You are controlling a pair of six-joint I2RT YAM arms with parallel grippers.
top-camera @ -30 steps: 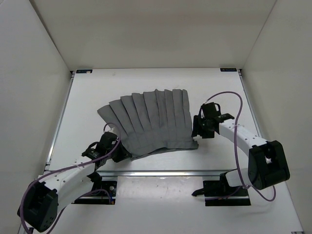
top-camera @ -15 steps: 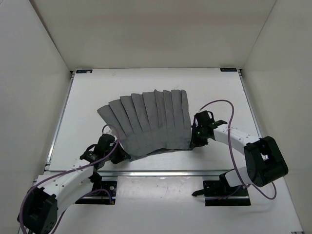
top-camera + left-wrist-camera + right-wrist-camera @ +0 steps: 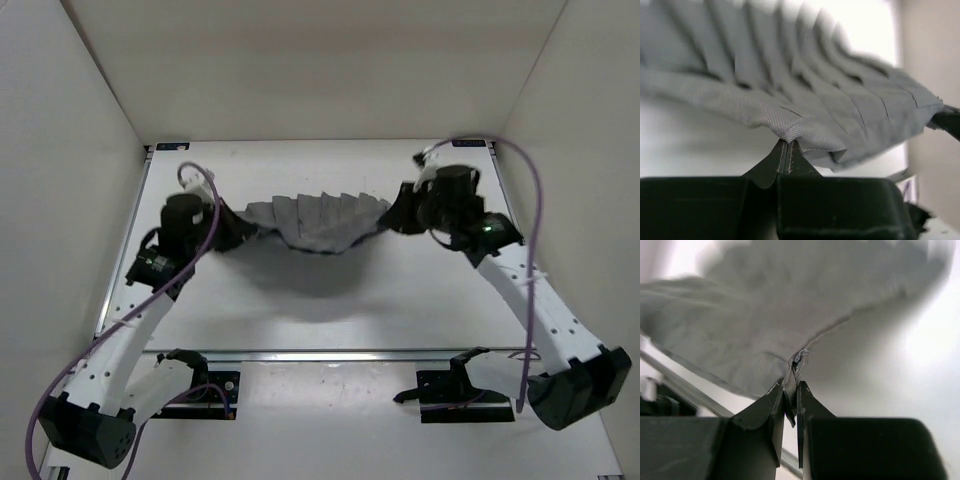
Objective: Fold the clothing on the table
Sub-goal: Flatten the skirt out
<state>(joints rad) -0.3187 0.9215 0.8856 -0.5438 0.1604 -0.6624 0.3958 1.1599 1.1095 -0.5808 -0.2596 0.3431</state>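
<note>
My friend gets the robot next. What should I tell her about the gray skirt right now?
Left gripper: shut on one end of the clothing.
Right gripper: shut on the opposite end.
The clothing hangs between both arms, sagging in the middle, over the far half of the table.
Done: both ends gripped and raised.
Left: no finished fold lies on the table; bring it down folded and let go.
</note>
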